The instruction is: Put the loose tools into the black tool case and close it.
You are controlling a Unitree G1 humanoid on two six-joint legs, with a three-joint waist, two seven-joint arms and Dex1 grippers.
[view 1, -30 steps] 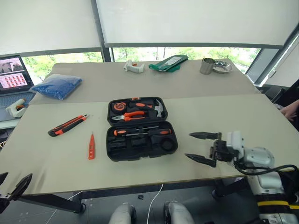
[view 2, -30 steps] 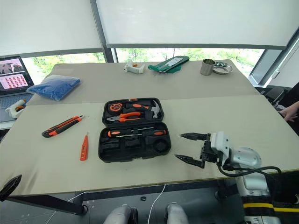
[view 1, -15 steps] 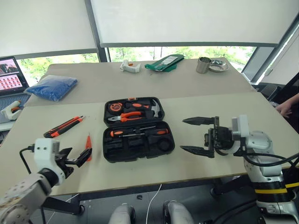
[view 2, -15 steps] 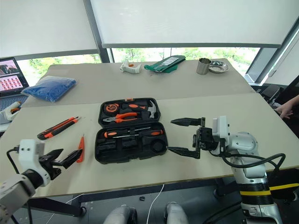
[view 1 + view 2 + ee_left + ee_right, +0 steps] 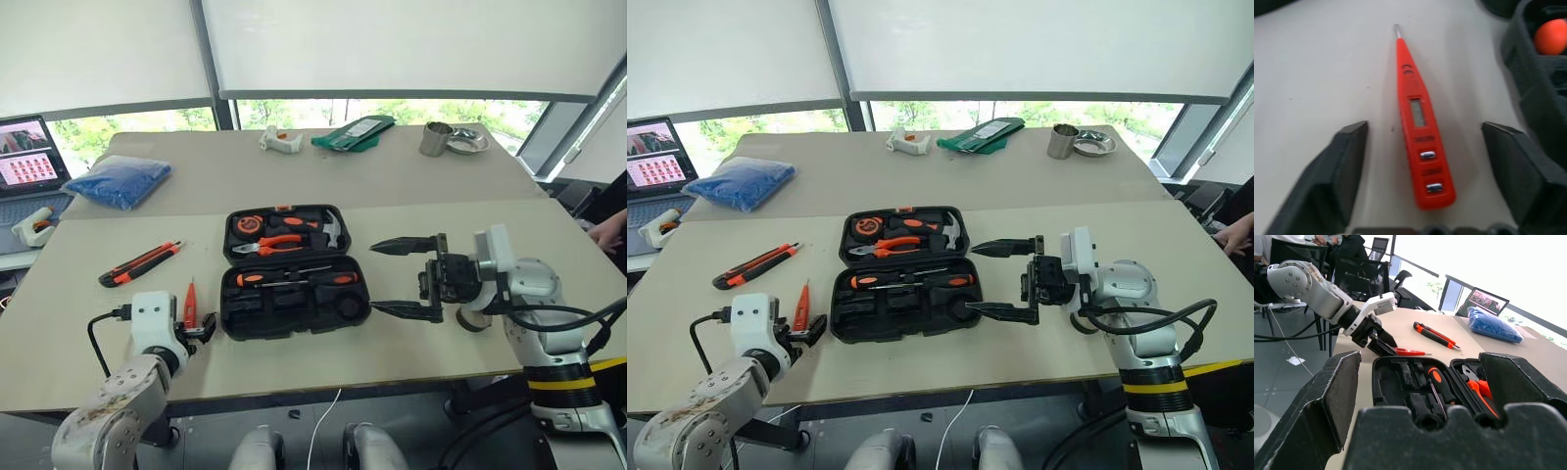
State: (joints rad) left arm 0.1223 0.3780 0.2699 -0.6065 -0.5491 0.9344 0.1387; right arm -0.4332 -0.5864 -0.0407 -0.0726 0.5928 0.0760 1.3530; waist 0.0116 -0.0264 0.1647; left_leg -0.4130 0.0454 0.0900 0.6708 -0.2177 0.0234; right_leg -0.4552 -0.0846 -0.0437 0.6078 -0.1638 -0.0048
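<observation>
The left pincer [image 5: 1415, 161] sits low on the pale surface [image 5: 470, 245], fingers spread with a clear gap on each side of the small orange tester pen [image 5: 1418, 122]. The pen lies flat between them, its butt end toward the wrist and its metal tip pointing away; neither finger touches it, so it is bracketed but not gripped.

Just beside the pen, toward the middle of the surface, lies the black tool case [image 5: 294, 269], open flat. Its far half holds a hammer [image 5: 331, 227], orange-handled pliers [image 5: 277, 243] and a round orange-and-black item. Its near half already holds two screwdrivers [image 5: 294, 277] side by side, with empty moulded recesses below them.

On the other side of the case, the right pincer [image 5: 402, 277] hangs just above the surface with its fingers wide apart, holding nothing, aimed sideways at the case's edge.

Further out on the robot's left, well apart from the case, the orange-and-black utility knife [image 5: 140, 262] lies loose on the surface.

Judged from this, the task looks roughly half done: both screwdrivers are stowed, while the tester pen and utility knife remain outside, and the lid is not yet shut. Picking up the pen appears to be the step in hand.

Beyond, on a second surface, are a blue cloth bundle [image 5: 120, 181], a green packet [image 5: 355, 132] and a metal cup [image 5: 434, 139].
</observation>
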